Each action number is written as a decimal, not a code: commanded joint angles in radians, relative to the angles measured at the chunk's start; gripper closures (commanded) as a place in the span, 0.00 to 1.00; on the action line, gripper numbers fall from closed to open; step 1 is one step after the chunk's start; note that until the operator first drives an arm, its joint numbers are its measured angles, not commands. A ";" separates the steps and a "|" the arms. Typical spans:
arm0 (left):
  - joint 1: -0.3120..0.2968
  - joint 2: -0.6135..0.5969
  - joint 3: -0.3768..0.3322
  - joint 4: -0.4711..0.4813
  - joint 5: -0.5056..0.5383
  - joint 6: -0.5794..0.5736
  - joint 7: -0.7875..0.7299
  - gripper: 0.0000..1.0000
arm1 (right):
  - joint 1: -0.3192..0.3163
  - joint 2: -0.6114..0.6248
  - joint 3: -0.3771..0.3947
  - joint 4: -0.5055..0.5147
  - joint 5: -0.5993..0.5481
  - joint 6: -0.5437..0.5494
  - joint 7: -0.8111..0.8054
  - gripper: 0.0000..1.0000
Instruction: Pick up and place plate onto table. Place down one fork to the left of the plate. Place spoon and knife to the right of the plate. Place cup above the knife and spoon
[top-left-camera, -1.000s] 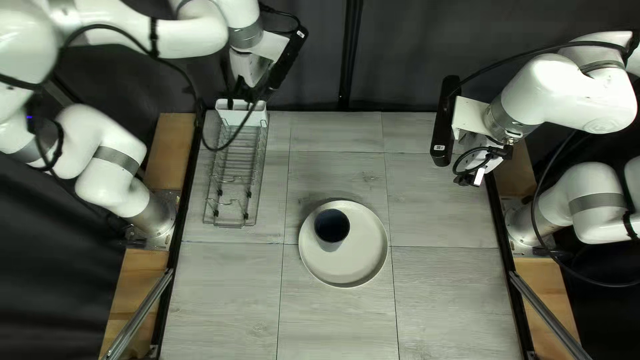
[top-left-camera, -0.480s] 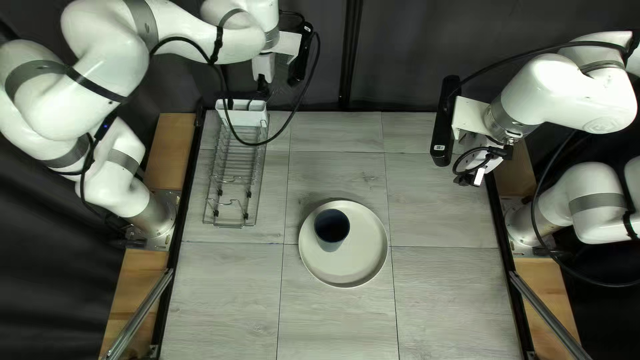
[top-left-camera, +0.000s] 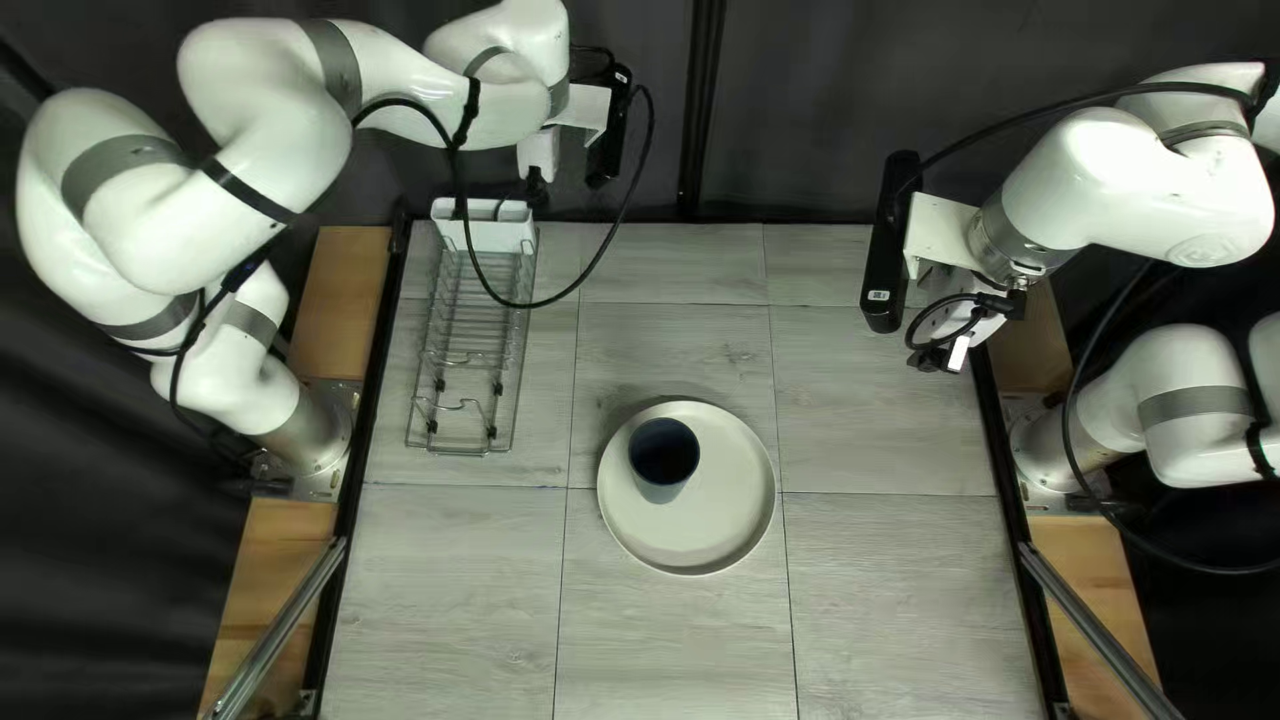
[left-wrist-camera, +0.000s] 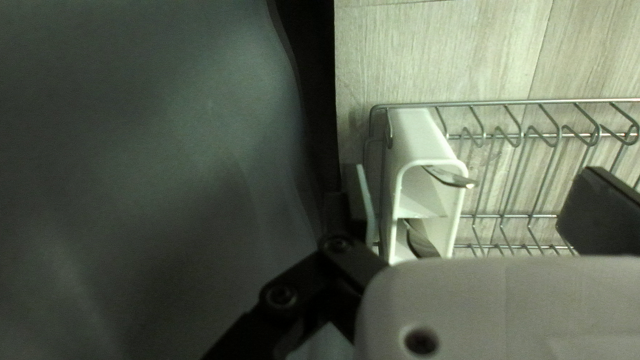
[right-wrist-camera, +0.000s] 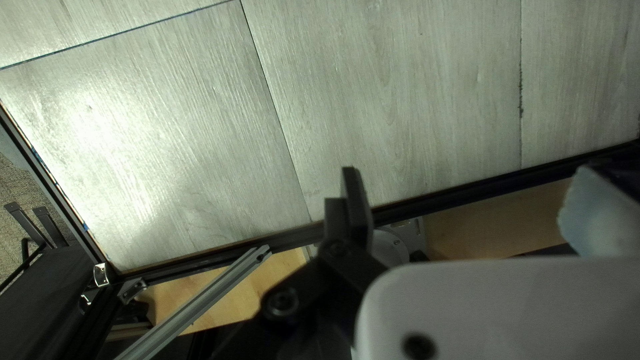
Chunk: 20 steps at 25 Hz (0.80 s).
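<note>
plate (top-left-camera: 727,500) mid-frame, cup (top-left-camera: 663,456) on it, decent room to every table (top-left-camera: 667,647) edge | left gripper (top-left-camera: 536,195) upper left, back edge, fingers (left-wrist-camera: 595,212) apart by cutlery (left-wrist-camera: 451,177) holder (top-left-camera: 483,230) | right gripper (top-left-camera: 938,360) near right edge, also apart

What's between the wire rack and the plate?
Just a bare stretch of table between the wire rack and the plate, seen in the top left view.
</note>
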<state>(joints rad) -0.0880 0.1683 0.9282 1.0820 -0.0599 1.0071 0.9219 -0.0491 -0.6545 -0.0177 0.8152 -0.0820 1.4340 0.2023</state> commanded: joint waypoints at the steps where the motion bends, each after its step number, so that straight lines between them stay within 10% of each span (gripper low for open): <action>1: -0.001 -0.016 0.006 -0.007 0.012 0.008 0.002 1.00 | 0.000 0.000 0.000 0.000 0.000 0.000 0.000 0.00; 11: -0.043 -0.158 -0.008 -0.021 0.111 0.059 -0.089 1.00 | 0.000 0.000 0.000 0.000 0.000 0.000 0.000 0.00; 20: -0.063 -0.415 -0.162 -0.001 0.282 0.228 -0.288 1.00 | 0.000 0.000 0.000 0.000 0.000 0.000 0.000 0.00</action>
<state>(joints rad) -0.1475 -0.1782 0.8229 1.0605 0.1846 1.1704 0.6847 -0.0491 -0.6545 -0.0177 0.8152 -0.0820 1.4340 0.2023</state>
